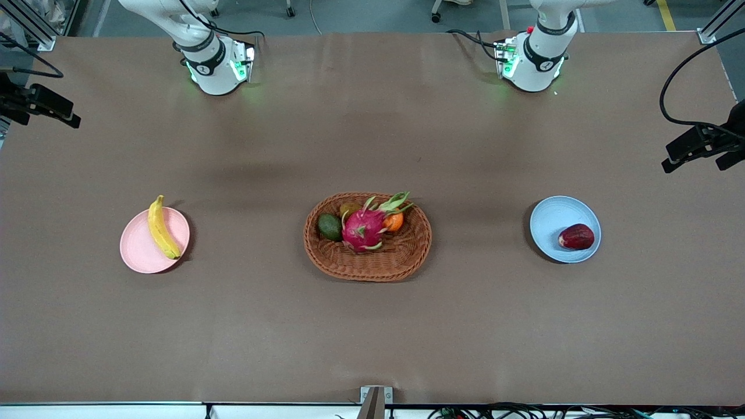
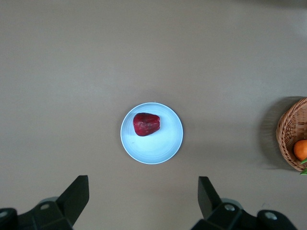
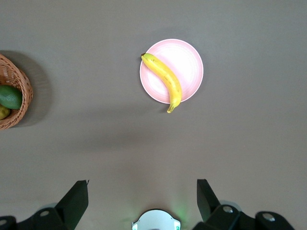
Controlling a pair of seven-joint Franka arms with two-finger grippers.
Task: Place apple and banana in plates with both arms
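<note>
The dark red apple lies in the pale blue plate toward the left arm's end of the table. The yellow banana rests across the pale pink plate toward the right arm's end, its tips over the rim. High over bare table, my left gripper is open and empty, with the blue plate below it. My right gripper is open and empty too, high above its own base, the pink plate in its view. Both hands show in the front view.
An oval wicker basket stands mid-table between the plates, holding a pink dragon fruit, a small orange, a green avocado and another fruit. Both arm bases stand at the table's edge farthest from the front camera.
</note>
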